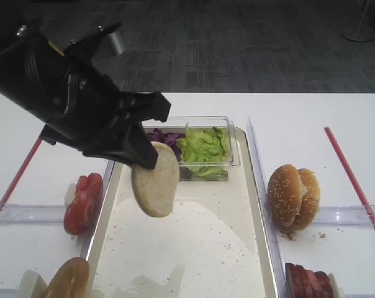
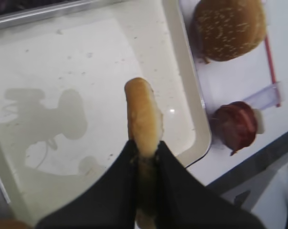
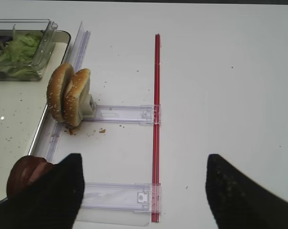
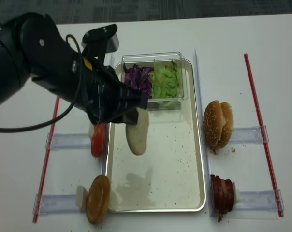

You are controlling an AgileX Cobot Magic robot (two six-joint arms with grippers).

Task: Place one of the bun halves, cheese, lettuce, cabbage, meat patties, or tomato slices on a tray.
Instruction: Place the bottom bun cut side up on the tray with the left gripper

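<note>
My left gripper (image 1: 147,155) (image 2: 145,145) (image 4: 134,113) is shut on a plain bun half (image 1: 155,183) (image 2: 143,114) (image 4: 137,133), which hangs on edge above the cream tray (image 1: 194,248) (image 4: 160,169) (image 2: 87,71). A clear tub at the tray's far end holds lettuce (image 1: 203,149) (image 4: 166,79) and purple cabbage (image 1: 164,136) (image 4: 138,77). Tomato slices (image 1: 84,202) (image 4: 98,139) stand left of the tray, meat patties (image 1: 308,282) (image 4: 222,193) at its near right. Over the table right of the tray, my right gripper (image 3: 143,160) is open and holds nothing. Cheese is out of view.
A sesame-seeded bun (image 1: 293,195) (image 4: 217,124) (image 3: 70,95) stands on a clear rail right of the tray. At the near left sits a glossy brown domed half (image 1: 66,279) (image 4: 97,198). Red strips (image 4: 259,121) (image 3: 157,119) run along both outer sides of the table.
</note>
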